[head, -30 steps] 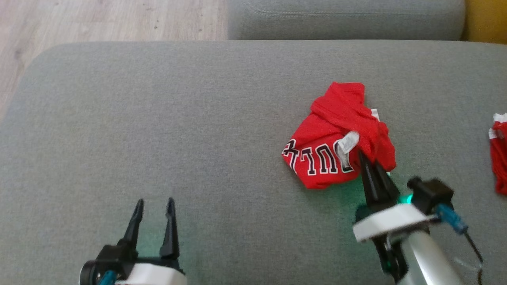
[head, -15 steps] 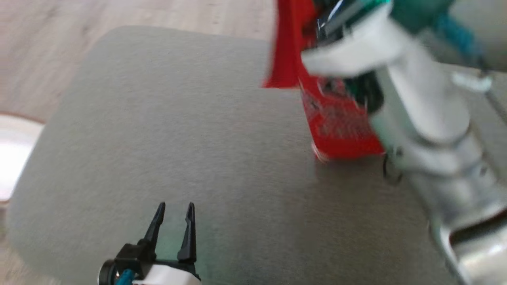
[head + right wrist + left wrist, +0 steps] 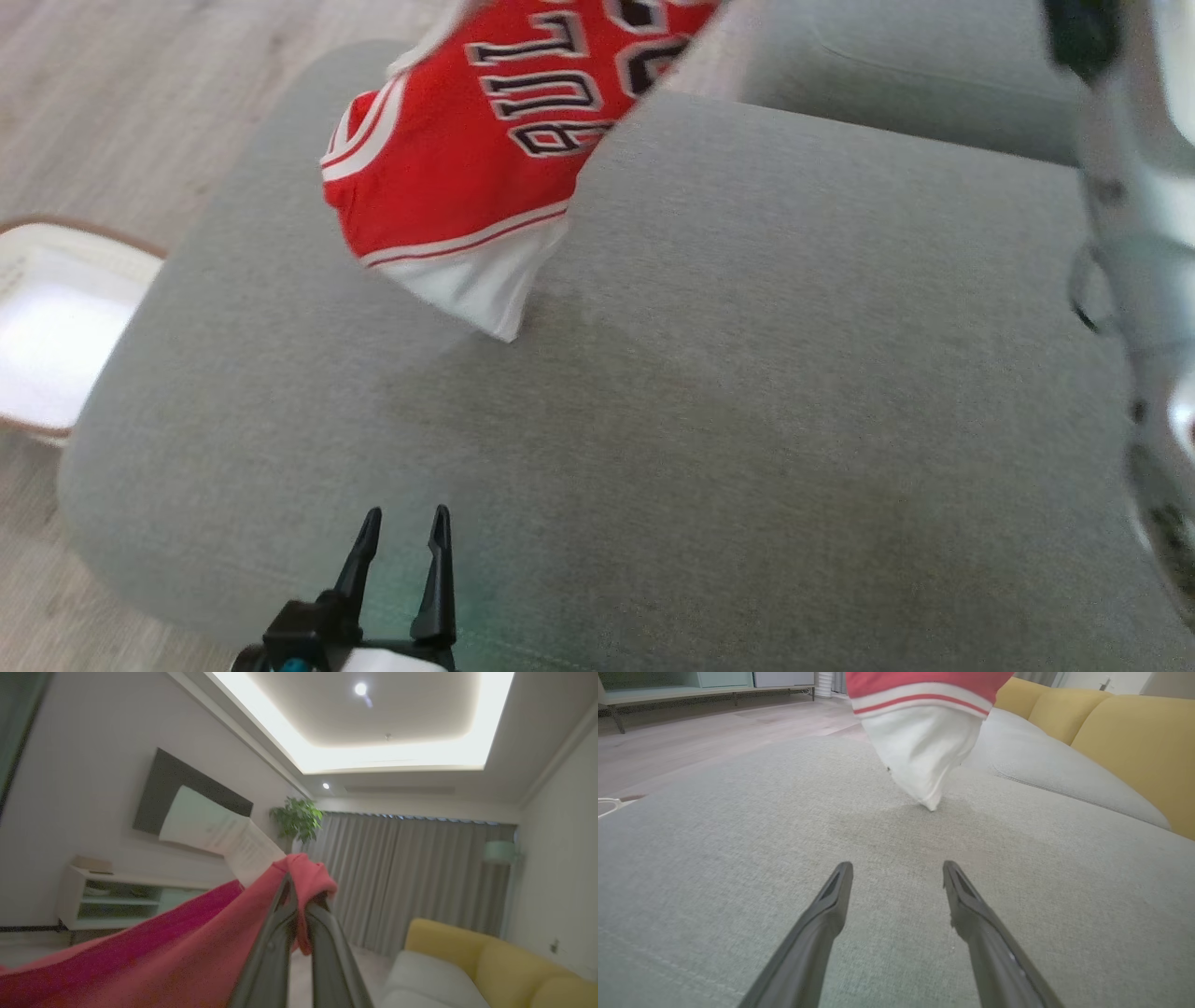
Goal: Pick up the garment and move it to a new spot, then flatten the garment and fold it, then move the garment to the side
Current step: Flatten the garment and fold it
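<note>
The right gripper (image 3: 301, 897) is raised high, and its wrist view looks up toward the ceiling and the far wall of the room. Its two fingers are pressed together on a bunched fold of the red garment (image 3: 448, 168), and the cloth drapes away from them to the lower left of that view. In the head view the pale right forearm (image 3: 1139, 233) runs along the right edge and is blurred. The garment hangs in the air over the far left part of the grey seat cushion (image 3: 747, 392). It is red with black and white letters and has a white band at the bottom. Its lowest white corner comes down to the cushion, but I cannot tell if it really touches. The left gripper (image 3: 405, 511) is low at the near edge of the cushion. Its fingers point to the far side, stand wide apart and have nothing between them. The hanging white corner is straight in front of them, well apart. Behind the seat there is a grey back cushion (image 3: 934, 56), and yellow cushions (image 3: 1134, 742) are on the far right. The wooden floor (image 3: 112, 93) lies to the left, with a white container (image 3: 47, 327) on it beside the cushion. The right wrist view shows also a plant (image 3: 299, 821), grey curtains (image 3: 411, 877) and a low cabinet (image 3: 121, 896).
</note>
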